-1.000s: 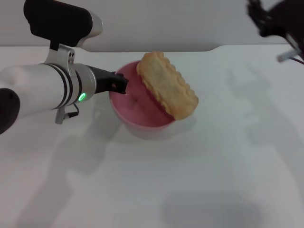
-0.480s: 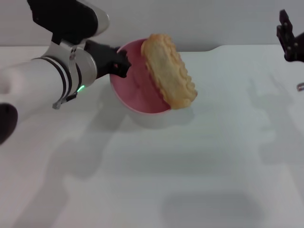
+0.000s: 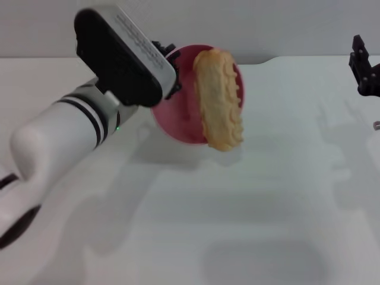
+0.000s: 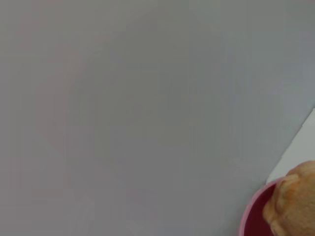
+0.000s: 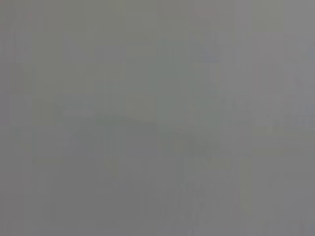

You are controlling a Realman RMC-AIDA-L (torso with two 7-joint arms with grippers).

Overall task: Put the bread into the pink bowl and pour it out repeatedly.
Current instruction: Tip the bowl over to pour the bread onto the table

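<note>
the left gripper (image 3: 169, 68) is clamped on the rim of the bowl (image 3: 178, 116), tipped steeply over the table (image 3: 249, 225), with the bread (image 3: 219, 98) sliding at its mouth, not yet out; the right gripper (image 3: 363, 74) idles well apart, its fingers unreadable.

A plain white bench (image 3: 237, 225) fills the head view, its far edge meeting a grey wall. Soft grey shadows fall across its surface, the darkest just below the raised pink bowl (image 3: 178, 116) and the bread (image 3: 219, 101), neither of which rests on it. A sliver of the same white surface shows at the edge of the left wrist view.
</note>
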